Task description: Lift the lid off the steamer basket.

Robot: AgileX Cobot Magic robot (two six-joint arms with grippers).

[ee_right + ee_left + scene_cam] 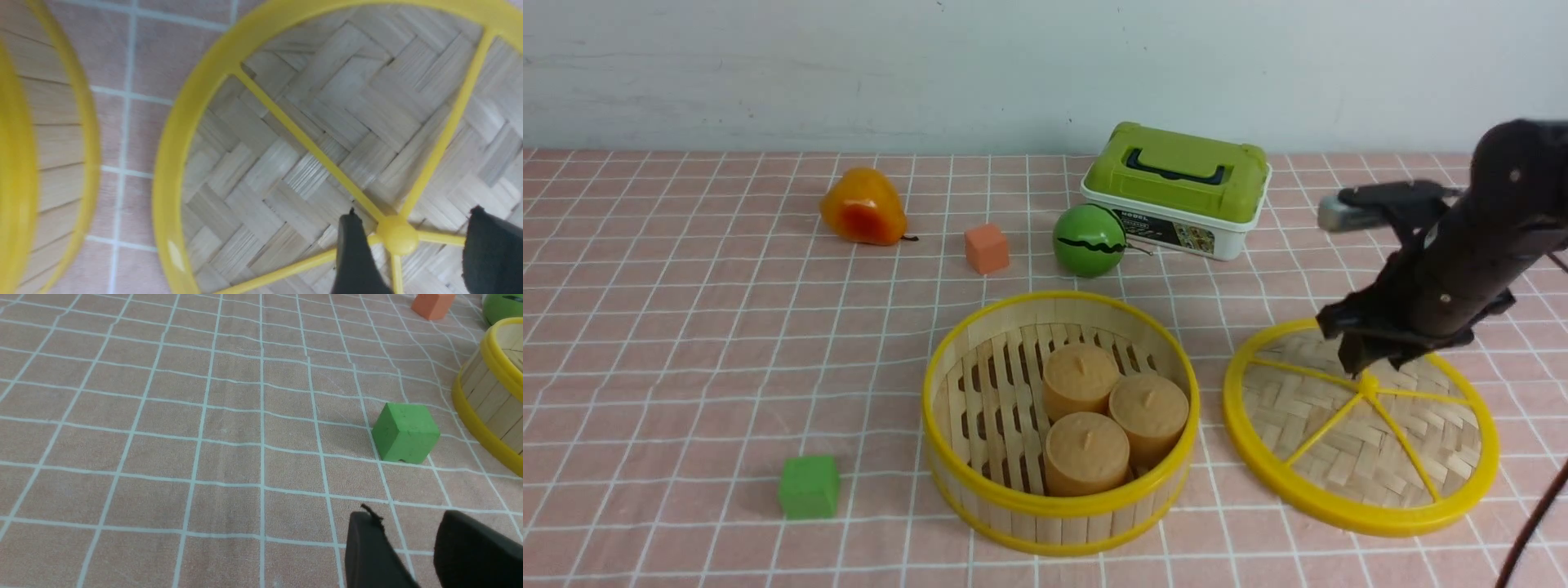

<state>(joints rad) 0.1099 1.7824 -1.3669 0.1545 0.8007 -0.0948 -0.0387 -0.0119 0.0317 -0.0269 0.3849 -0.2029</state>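
The steamer basket (1045, 527) stands uncovered near the table's front middle, with three tan round cakes (1107, 412) inside; its wall also shows in the left wrist view (486, 400) and the right wrist view (53, 163). The lid (1339, 457) lies flat on the cloth just right of the basket, apart from it. My right gripper (1368, 363) hovers over the lid's centre knob (397, 236). It is open (412, 216), with a finger on each side of the knob and a gap to each. My left gripper (408, 518) is open over bare cloth, holding nothing.
An orange-yellow pear (862, 208), an orange cube (986, 247), a green striped ball (1088, 239) and a white box with a green lid (1176, 188) stand behind the basket. A green cube (809, 486) (404, 433) sits to the basket's left.
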